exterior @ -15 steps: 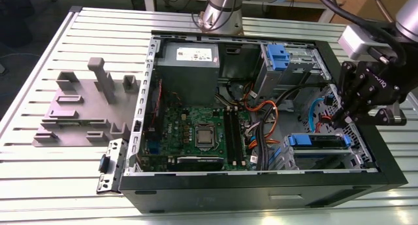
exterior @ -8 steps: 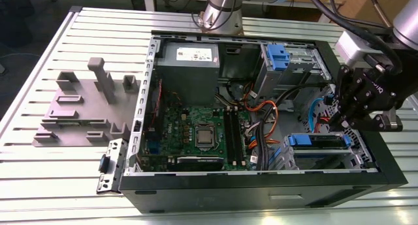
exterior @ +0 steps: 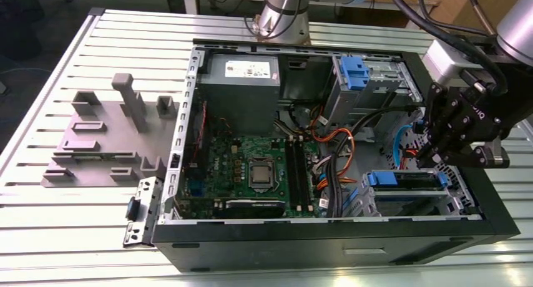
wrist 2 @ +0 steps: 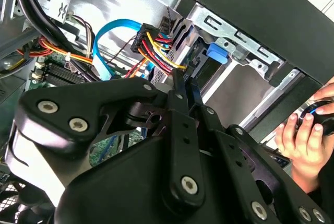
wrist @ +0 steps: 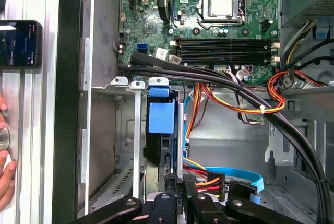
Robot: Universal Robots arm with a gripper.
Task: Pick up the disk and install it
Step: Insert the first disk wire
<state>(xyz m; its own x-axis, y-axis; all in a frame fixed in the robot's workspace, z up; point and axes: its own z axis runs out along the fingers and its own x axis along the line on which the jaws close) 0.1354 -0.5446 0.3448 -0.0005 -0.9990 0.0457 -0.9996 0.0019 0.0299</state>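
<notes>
The disk (exterior: 404, 179) sits in the drive bay at the near corner of the open computer case, on the exterior view's right, with its blue rail facing up. In the first wrist view the disk (wrist: 160, 115) stands edge-on in the bay slot, blue tab outward. The same blue tab of the disk (wrist 2: 216, 52) shows in the second wrist view. My gripper (exterior: 427, 157) hovers just above the bay. Its black fingers are nearly closed with a small gap between them, and my gripper (wrist: 181, 178) is slightly apart from the disk. The fingertips of my gripper (wrist 2: 182, 80) point toward the bay.
Bundled power cables (wrist: 245, 104) and a blue data cable (wrist 2: 112, 28) run beside the bay. The motherboard (exterior: 249, 168) covers part of the case floor. A grey slotted holder block (exterior: 104, 143) stands on the slatted table at the exterior view's left. A person's hand (wrist 2: 302, 140) and a phone (wrist: 20, 44) are outside the case.
</notes>
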